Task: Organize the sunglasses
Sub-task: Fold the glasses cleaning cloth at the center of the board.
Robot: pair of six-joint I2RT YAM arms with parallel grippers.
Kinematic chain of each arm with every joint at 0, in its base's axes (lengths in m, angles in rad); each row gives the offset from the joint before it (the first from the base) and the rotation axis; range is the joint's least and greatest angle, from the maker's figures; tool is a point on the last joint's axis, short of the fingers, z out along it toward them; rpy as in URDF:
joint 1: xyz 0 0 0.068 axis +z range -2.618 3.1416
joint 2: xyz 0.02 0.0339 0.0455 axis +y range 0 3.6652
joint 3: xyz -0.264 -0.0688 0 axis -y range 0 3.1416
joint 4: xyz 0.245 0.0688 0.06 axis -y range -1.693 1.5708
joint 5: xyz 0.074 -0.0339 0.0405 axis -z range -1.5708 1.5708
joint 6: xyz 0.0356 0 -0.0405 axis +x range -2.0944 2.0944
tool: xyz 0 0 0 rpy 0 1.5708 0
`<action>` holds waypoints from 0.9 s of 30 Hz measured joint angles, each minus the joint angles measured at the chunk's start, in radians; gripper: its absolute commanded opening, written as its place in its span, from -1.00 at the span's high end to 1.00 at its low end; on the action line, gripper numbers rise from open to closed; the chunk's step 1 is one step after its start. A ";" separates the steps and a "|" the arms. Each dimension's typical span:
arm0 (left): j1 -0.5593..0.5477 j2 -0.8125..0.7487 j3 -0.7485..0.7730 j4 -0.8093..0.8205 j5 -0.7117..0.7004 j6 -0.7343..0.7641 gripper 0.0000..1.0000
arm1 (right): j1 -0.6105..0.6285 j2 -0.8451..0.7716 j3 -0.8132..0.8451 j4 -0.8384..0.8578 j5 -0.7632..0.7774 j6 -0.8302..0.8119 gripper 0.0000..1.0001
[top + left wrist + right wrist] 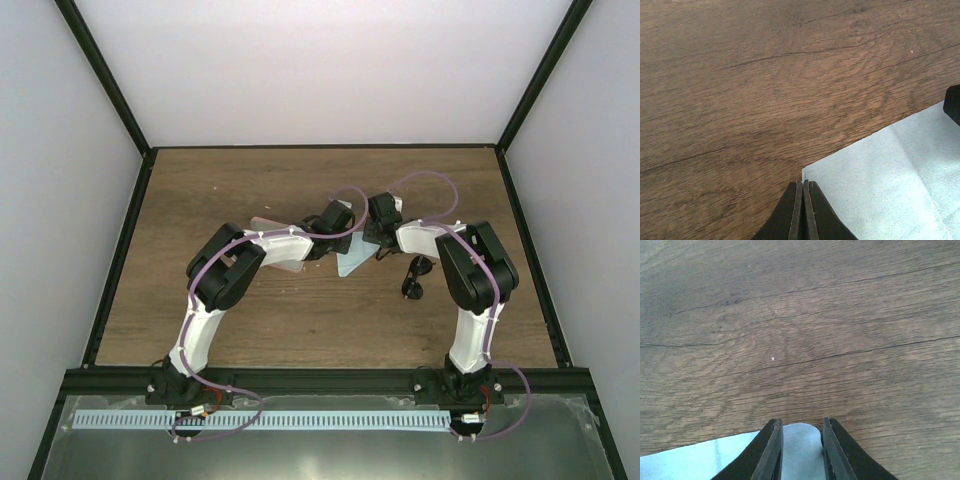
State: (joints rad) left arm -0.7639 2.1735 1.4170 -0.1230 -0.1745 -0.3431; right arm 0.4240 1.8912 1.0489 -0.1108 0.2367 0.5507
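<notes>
Sunglasses (413, 277), a small black pair with dark lenses, lie on the wooden table (740, 100). They are to the right of the right hand (801, 421) and a little nearer the arm bases, close beside the right forearm. Neither hand touches them, and whether the temple arms are folded cannot be told in the overhead view.

Left hand (803, 184): its two fingers are pressed fully together with no gap between them. Their tips rest low over the table at the corner of a light blue cloth (890, 185). The cloth spreads flat to the right of this hand, and its corner lies just ahead of the fingertips. Whether the closed fingers pinch the cloth's edge cannot be told.

Right hand: its fingers stand slightly apart, leaving a narrow gap. A rounded corner of the same cloth shows within that gap, and more of the cloth extends to the left of the fingers. The fingers do not visibly clamp the cloth. Bare table lies ahead of the fingertips.

In the overhead view, the two hands meet near the middle of the table, with the cloth just below and between them. A pale, rounded case (265, 228) lies to the left of the left hand, partly covered by the left forearm and well apart from the sunglasses.
</notes>
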 measured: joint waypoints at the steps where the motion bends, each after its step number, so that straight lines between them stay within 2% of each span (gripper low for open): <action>1: 0.000 0.000 0.000 0.000 0.000 0.000 0.92 | 0.000 0.001 0.001 0.000 0.000 0.000 0.55; 4: 0.000 0.000 0.000 0.000 0.000 0.000 0.92 | 0.000 0.002 0.002 0.000 0.000 -0.002 0.63; 12: 0.000 0.000 0.000 0.000 0.000 0.000 0.92 | -0.002 0.002 0.002 -0.005 0.002 -0.002 0.98; 21: 0.000 0.000 0.000 0.000 -0.001 0.002 0.92 | -0.002 -0.001 -0.001 -0.006 -0.001 0.004 0.99; 27: 0.000 -0.019 -0.025 -0.001 -0.004 0.003 0.92 | 0.002 -0.063 -0.057 -0.018 -0.023 0.008 0.98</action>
State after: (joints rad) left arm -0.7643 2.1540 1.3922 -0.1238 -0.1783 -0.3397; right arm 0.4259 1.8282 0.9916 -0.1291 0.2134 0.5583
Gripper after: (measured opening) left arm 0.045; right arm 0.013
